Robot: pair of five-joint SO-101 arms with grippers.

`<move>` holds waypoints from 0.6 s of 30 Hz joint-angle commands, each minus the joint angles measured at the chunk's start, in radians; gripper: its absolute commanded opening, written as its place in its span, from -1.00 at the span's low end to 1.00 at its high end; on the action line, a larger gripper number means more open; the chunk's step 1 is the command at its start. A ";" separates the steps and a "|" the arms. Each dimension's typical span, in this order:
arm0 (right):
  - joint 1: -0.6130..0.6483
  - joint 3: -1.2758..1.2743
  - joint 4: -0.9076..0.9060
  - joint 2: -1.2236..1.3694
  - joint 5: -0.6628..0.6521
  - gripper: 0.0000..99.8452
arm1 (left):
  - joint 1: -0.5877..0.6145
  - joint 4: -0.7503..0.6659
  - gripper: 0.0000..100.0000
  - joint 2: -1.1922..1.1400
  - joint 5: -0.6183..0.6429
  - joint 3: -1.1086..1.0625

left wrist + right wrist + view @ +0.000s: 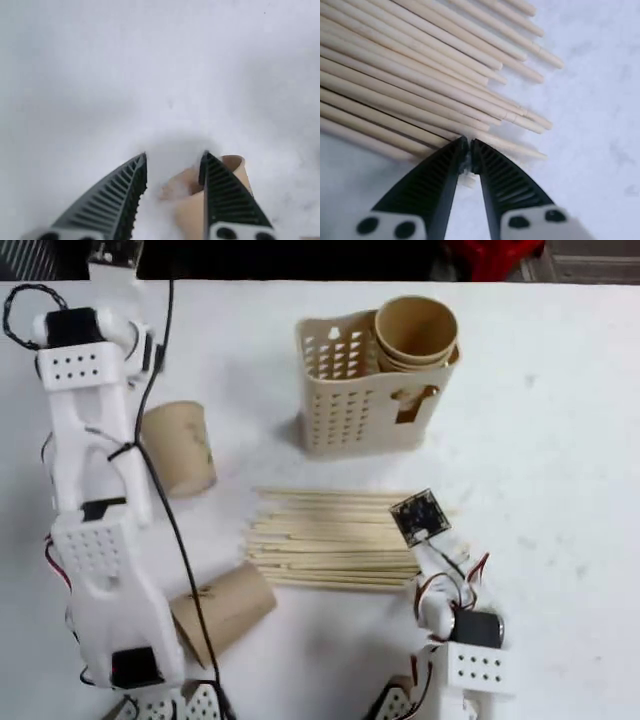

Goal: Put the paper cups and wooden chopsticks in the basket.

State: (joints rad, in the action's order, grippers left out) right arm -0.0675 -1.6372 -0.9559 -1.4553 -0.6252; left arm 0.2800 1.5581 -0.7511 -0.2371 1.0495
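A cream perforated basket (350, 400) stands at the back with a stack of paper cups (415, 330) in one end. Another paper cup (180, 448) lies beside the left arm (85, 440). A third cup (222, 608) lies on its side near the front. A flat pile of wooden chopsticks (330, 537) lies mid-table. My left gripper (172, 162) is open over bare table, and a cup (235, 167) shows behind one finger. My right gripper (468, 146) is shut, its tips at the near edge of the chopsticks (420, 75). Whether it pinches one I cannot tell.
The white table (560, 440) has free room to the right of the basket and pile. The right arm (465, 640) rises from the front edge with its wrist board (420, 515) over the chopsticks' right ends. Black cables (165, 490) run along the left arm.
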 commanded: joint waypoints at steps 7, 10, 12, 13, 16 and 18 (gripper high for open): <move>0.005 -0.052 -0.185 -0.354 0.012 -0.96 | 0.012 0.100 -0.62 -0.154 0.002 0.046; 0.041 -0.054 -0.191 -0.338 0.008 -0.96 | 0.001 0.238 -0.62 -0.159 -0.025 0.040; 0.061 -0.054 -0.189 -0.328 0.003 -0.96 | 0.016 0.235 -0.62 -0.140 -0.051 0.035; 0.059 -0.054 -0.189 -0.328 0.003 -0.96 | 0.030 0.235 -0.62 -0.119 -0.055 0.034; 0.056 -0.054 -0.188 -0.328 0.003 -0.96 | 0.045 0.235 -0.62 -0.021 -0.060 -0.020; 0.054 -0.054 -0.186 -0.328 0.003 -0.96 | 0.039 0.235 -0.62 0.079 -0.083 -0.152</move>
State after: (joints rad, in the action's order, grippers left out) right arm -0.0215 -1.6847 -1.1385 -1.7806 -0.6222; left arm 0.3122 1.7837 -0.8462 -0.2892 1.0050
